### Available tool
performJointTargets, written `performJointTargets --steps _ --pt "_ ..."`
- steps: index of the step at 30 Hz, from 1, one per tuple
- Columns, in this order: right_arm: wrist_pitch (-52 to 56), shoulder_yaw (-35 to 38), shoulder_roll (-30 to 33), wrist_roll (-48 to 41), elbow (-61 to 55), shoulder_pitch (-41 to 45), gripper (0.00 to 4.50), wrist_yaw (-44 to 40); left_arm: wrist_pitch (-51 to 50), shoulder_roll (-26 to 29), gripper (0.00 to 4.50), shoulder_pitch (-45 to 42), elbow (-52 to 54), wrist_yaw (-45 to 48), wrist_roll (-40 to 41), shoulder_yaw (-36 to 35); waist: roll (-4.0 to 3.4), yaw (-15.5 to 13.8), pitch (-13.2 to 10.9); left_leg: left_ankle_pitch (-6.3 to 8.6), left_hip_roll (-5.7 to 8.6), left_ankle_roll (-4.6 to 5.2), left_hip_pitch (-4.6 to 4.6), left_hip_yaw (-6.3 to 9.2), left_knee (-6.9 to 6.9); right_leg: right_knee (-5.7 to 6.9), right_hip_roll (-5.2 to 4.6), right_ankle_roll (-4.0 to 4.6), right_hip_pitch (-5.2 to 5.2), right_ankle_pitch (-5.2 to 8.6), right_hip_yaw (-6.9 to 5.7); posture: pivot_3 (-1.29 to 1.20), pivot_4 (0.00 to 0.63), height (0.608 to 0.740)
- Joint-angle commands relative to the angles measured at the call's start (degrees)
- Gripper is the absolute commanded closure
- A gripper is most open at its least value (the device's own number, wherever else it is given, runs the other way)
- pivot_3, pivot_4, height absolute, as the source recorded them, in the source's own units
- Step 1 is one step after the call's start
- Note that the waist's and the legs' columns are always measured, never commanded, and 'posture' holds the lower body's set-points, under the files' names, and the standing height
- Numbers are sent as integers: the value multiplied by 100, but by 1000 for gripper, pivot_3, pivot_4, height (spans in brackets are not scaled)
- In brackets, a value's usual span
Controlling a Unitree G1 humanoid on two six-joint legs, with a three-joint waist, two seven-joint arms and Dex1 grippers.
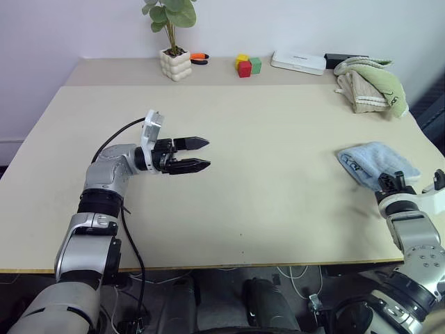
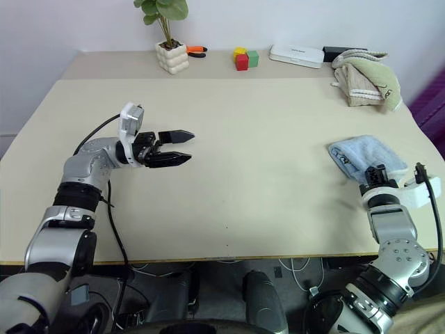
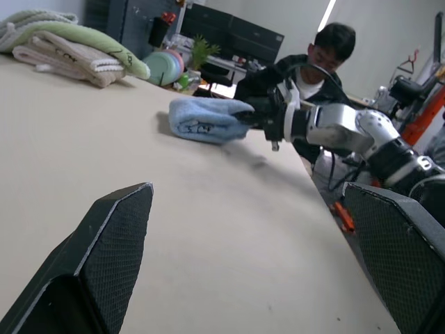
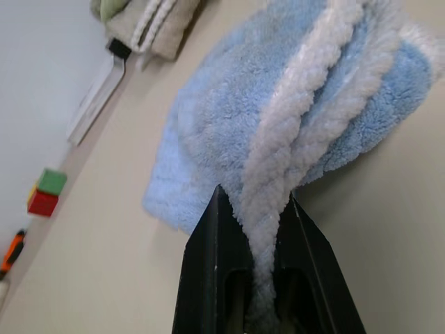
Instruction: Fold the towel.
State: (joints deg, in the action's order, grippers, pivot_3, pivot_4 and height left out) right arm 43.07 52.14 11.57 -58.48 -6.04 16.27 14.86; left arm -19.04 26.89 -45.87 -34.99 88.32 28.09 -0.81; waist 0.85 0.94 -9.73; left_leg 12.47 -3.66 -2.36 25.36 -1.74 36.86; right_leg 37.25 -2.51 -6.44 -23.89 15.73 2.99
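Note:
The light blue towel lies bunched in a folded heap at the table's right edge, a small dark print showing on its near-left face. My right gripper is shut on the towel's whitish edging at its near corner, the edging pinched between the two black fingers. My left gripper hovers over the left middle of the table, pointing toward the towel, its fingers wide open and holding nothing. It is far from the towel.
A light green and a beige towel are piled at the back right. A potted plant, coloured blocks, a white box and an orange-handled tool line the back edge. A person sits beyond the table's right side.

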Motion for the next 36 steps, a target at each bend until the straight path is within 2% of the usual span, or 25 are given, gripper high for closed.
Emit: performJointTargets --steps 1,5,11,16,20,24,27,29,32,36 --pt "-212 -17 203 -142 91 1 4455 -48 168 79 0 136 356 80 -30 -42 0 6 0 0 0 0 0 0 0 0 0 0 0 0 0 0 150 740" --pt "-348 -116 306 -100 211 -32 3142 -92 552 88 0 448 665 167 -95 -29 -1 7 0 0 -1 0 -1 0 -1 0 0 0 0 0 0 0 150 740" --pt "-739 -180 588 230 -16 -206 57 0 671 -24 0 555 823 18 -55 -101 -1 -23 0 0 0 0 0 0 4 0 -2 0 3 0 0 0 150 740" --pt "-1381 -250 1041 1343 -200 -550 57 408 946 -115 0 493 563 -95 -136 -125 -4 -16 1 0 4 0 0 0 6 -1 -4 0 4 1 0 0 150 740" --pt "-1770 -619 1352 2001 -438 -572 57 212 1039 -206 0 485 550 -149 -144 -96 -6 28 2 0 2 0 -3 1 7 0 1 0 4 1 1 0 150 740" --pt "-1871 -1255 1631 2055 -592 -318 57 -627 1023 -237 0 513 566 -198 -144 -99 -12 46 4 0 0 1 -5 0 6 1 4 0 4 0 4 0 150 740" --pt "-1645 -2496 2001 2177 -1191 -304 57 -1778 1011 -179 0 675 707 -295 -127 -148 -13 40 4 1 -1 2 -5 1 6 1 6 0 4 0 4 0 150 740" --pt "-1621 -2989 2248 2334 -1368 -375 57 -2314 948 -152 0 755 814 -380 -104 -168 -13 20 4 2 -2 4 -5 1 5 1 7 0 4 0 4 0 150 740" --pt "-1607 -3446 2453 2369 -1451 -419 57 -3029 820 -117 0 895 1024 -542 -45 -214 -9 -61 2 2 -3 5 1 5 12 -1 6 0 7 1 -3 0 150 740" --pt "-1507 -3983 2552 2519 -1439 -266 57 -3593 749 -25 0 1365 1572 -811 16 -309 -9 -47 2 3 3 5 0 1 24 -7 -7 3 17 2 -2 0 150 740"
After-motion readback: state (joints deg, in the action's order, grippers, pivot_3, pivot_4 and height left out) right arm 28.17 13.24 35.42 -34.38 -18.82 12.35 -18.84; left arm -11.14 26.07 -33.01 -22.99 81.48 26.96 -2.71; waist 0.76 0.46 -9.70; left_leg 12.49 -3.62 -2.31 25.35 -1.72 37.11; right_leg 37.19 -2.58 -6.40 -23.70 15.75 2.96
